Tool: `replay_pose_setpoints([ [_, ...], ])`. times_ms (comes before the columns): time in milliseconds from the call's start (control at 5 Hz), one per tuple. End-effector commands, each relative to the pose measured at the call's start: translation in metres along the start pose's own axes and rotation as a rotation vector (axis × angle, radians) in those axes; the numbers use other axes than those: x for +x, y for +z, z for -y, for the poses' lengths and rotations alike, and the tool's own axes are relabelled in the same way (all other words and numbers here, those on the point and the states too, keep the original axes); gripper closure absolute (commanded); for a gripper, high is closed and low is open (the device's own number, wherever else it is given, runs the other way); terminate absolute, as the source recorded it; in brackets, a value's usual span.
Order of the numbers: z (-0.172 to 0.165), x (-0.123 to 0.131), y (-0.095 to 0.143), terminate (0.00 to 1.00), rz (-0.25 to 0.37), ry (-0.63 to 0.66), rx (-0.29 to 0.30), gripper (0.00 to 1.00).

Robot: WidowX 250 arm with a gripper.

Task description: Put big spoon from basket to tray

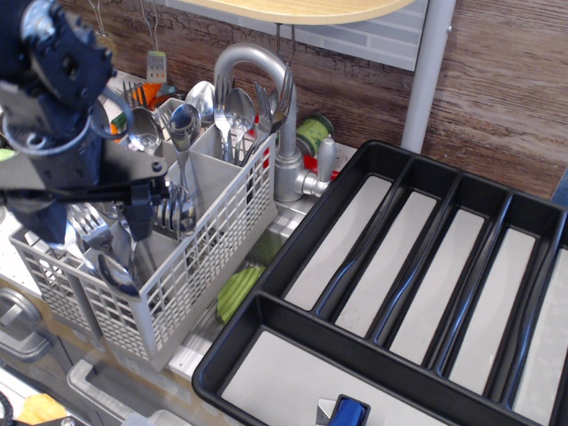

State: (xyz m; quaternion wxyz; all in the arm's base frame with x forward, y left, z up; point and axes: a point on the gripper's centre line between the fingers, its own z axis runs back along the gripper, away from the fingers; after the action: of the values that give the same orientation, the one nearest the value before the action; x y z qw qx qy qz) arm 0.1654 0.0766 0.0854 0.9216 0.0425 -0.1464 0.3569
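The tray (426, 266) lies nearest — long compartments bare, ready for cutlery. Behind it, the gripper (142, 209) hangs over the basket (191, 257); grasping or not, I cannot tell. The big spoon (184, 133) stands upright inside — handle down.

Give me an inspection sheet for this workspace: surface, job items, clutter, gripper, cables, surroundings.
Surface: counter mostly covered; a metal faucet rises behind the basket.
Job items: grey lattice basket holds upright cutlery; a long spoon stands in a middle compartment. Black tray on the right, its long compartments empty.
Clutter: forks and smaller spoons in the basket; green items between basket and tray; a blue object in the tray's crosswise compartment.
Gripper: dark gripper low over the basket's front left; jaw state unclear.
Cables: thin black wires on the arm.
Surroundings: wood-look wall, hanging utensils.
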Motion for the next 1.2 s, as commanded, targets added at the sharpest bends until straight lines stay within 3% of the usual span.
replay_pose_setpoints([
  [0, -0.009, -0.003, -0.015, 0.00, -0.038, 0.110, -0.038, 0.00],
  [400, -0.011, -0.012, -0.037, 0.00, -0.083, 0.201, -0.061, 0.00],
  [600, -0.011, -0.014, -0.037, 0.00, -0.090, 0.206, -0.053, 1.00],
  [1000, -0.010, -0.013, -0.033, 0.00, -0.085, 0.165, -0.041, 1.00],
])
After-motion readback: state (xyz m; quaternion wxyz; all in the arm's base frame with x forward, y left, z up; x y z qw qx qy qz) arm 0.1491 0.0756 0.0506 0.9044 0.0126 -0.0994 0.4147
